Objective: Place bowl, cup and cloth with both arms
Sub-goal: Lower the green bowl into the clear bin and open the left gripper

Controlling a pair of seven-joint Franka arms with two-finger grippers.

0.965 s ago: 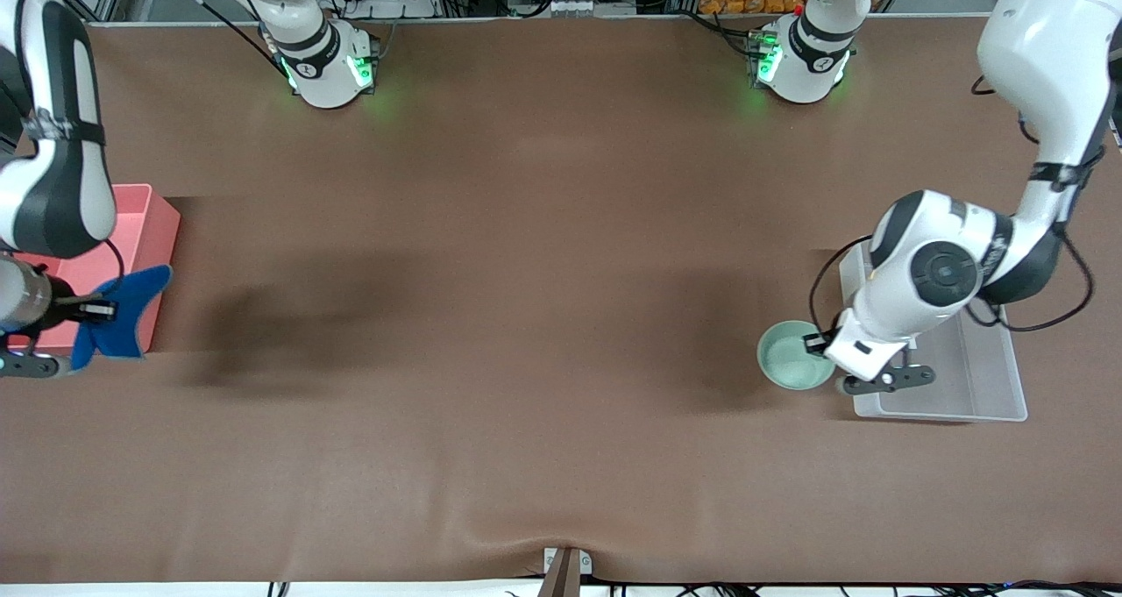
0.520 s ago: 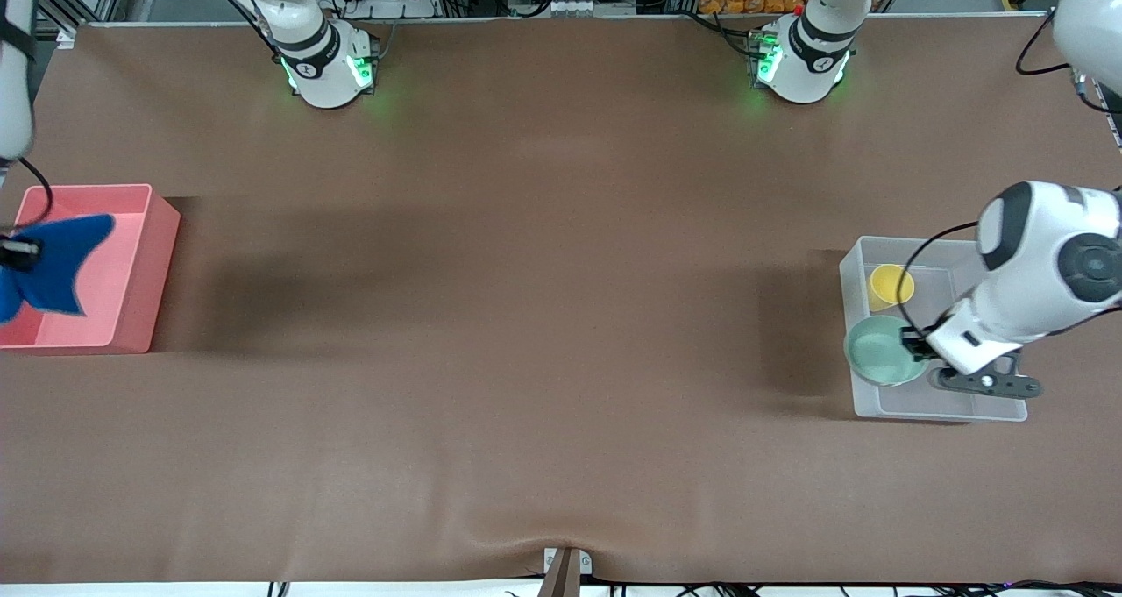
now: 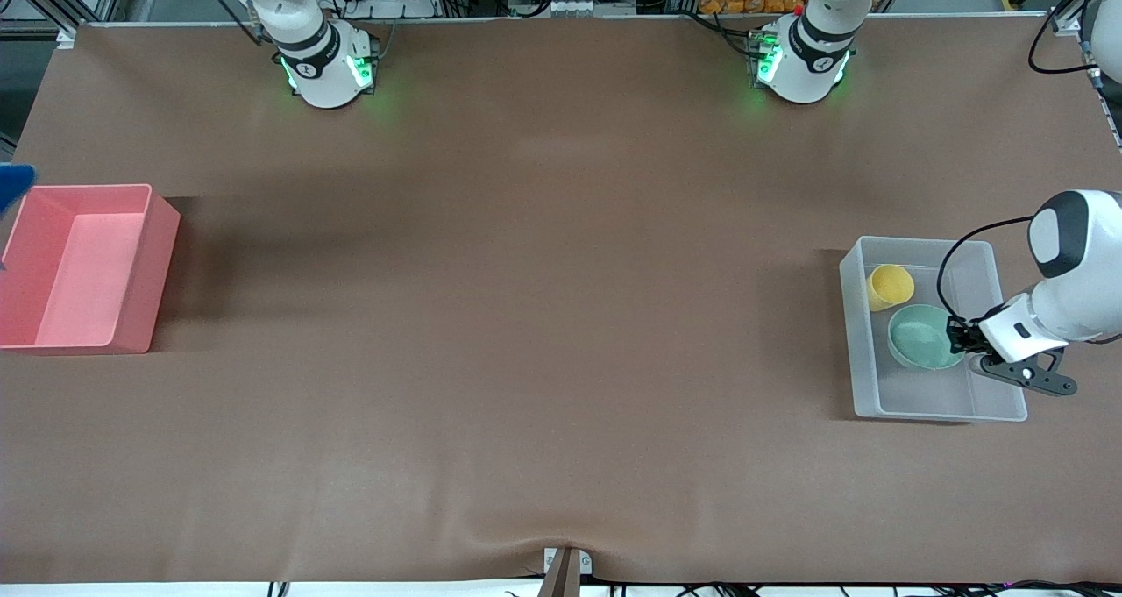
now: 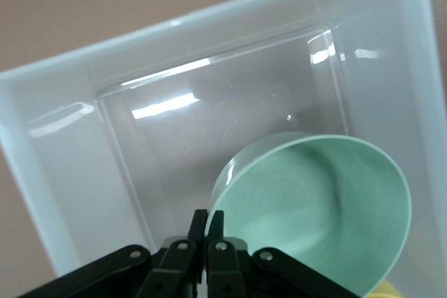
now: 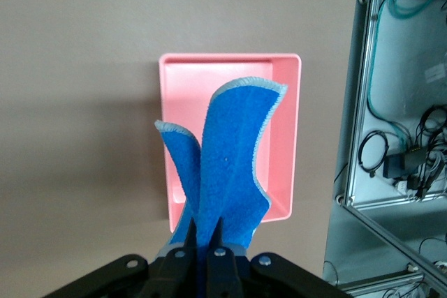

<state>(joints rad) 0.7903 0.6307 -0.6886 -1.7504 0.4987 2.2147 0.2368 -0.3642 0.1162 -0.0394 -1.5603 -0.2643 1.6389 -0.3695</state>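
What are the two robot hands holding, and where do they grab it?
The left gripper pinches the bowl by its rim, over the clear bin. The right gripper pinches the cloth at one end, above the pink bin.

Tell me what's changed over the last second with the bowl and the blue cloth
The left gripper, shut on the bowl, carried it from the table beside the clear bin to inside it, next to the cup. The right gripper lifted the cloth toward the table's edge; it hangs over the pink bin. Both grips and both bins stayed.
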